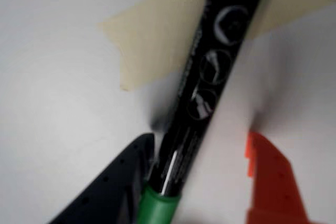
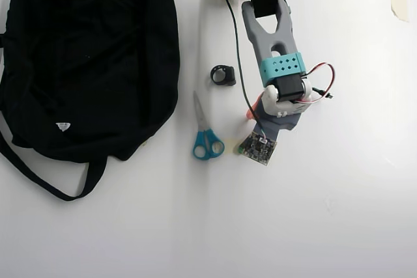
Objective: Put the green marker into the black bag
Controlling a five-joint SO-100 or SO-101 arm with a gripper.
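Green marker (image 1: 202, 98) lies between the wide-open pincer (image 1: 202, 177); its white barrel print is blurred, unreadable

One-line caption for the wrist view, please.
Wrist view: green marker lying over a strip of tan tape on the white table, between the open gripper's black and orange fingers.

Overhead view looks straight down from high up, part of the white table (image 2: 339, 213) in frame. Wrist view sits very close, facing the table (image 1: 52, 77) past the jaws. Both share that surface.
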